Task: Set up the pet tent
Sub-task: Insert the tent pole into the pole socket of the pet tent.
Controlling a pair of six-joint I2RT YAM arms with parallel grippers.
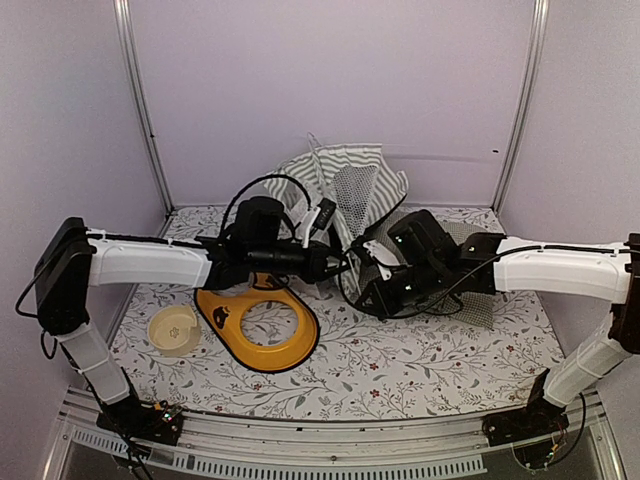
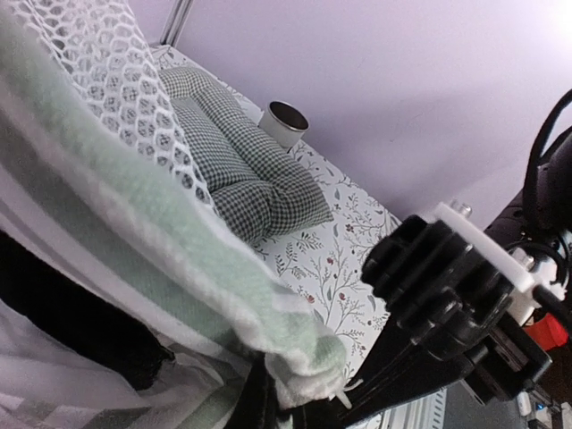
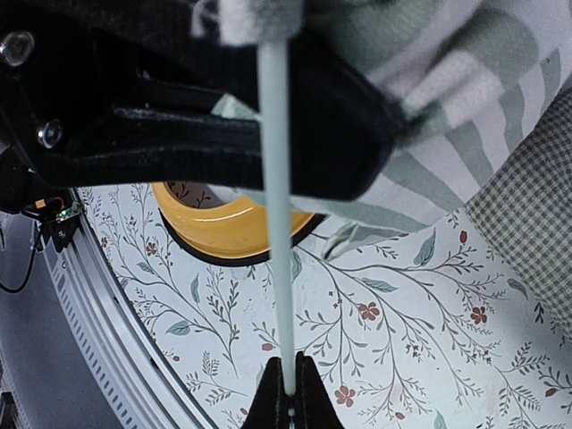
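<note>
Clamping pet tent (image 1: 350, 175) hem in closed left jaws. Pinching thin white pole (image 3: 277, 268) in right jaws near table (image 1: 400, 370) centre.

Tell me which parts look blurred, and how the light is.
Top external: soft even light, everything sharp. Left wrist: the pet tent near the lens is blurred, the checked cushion is sharper. Right wrist: the white pole blurs upward; the floral table is sharp.

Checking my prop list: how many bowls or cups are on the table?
2. A cream bowl sits front left, beside the yellow ring; a round cup stands just beyond the checked cushion. The tent may hide others.
</note>
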